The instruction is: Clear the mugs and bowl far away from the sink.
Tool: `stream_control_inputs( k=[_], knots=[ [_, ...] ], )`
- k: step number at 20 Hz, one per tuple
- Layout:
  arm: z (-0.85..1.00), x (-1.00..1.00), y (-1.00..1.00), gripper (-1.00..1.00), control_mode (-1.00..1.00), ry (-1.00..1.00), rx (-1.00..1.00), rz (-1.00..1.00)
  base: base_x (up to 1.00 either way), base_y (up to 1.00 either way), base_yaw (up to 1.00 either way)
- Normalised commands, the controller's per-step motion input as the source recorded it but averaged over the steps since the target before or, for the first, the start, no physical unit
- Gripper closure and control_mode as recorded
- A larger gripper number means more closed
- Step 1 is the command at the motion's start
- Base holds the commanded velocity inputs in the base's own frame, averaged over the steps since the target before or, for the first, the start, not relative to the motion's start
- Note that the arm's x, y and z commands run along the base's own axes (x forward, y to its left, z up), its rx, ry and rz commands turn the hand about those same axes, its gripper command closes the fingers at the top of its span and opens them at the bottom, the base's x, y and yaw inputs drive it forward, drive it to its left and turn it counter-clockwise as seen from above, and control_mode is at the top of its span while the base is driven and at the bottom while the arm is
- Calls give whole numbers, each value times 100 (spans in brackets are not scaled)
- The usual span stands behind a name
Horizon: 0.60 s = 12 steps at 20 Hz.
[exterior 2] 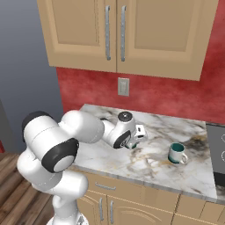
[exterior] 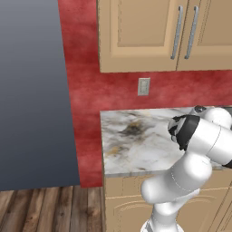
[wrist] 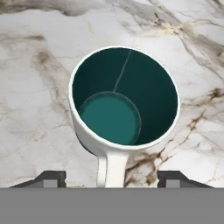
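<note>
Marble counter (exterior 2: 154, 154), tool (wrist: 112, 177) spread open, straddling handle of upright mug (wrist: 124, 96), second mug (exterior 2: 176, 153) well apart.

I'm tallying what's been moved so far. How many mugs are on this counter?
2. One mug stands upright on the marble counter near the stovetop. A second mug sits under the hand, handle between the open jaws. Others may be hidden behind the arm.

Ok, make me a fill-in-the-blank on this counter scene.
1. Under the gripper stands a mug whose inside is ____.
2. The gripper's jaws are ____.
3. A second mug stands on the marble ____.
4. The outlet sits on the ____ wall.

Missing: teal; open; counter; red
</note>
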Motion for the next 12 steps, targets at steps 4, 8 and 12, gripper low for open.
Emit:
stream_control_inputs(
  k=[4, 8, 12],
  knots=[
    [14, -4, 3, -100, -100, -2, 0, 0, 0, 0, 0],
    [81, -40, 27, -100, -100, -16, 0, -3, 0, 0, 0],
    [99, -31, 24, -100, -100, -22, 0, -11, 0, 0, 0]
  ],
)
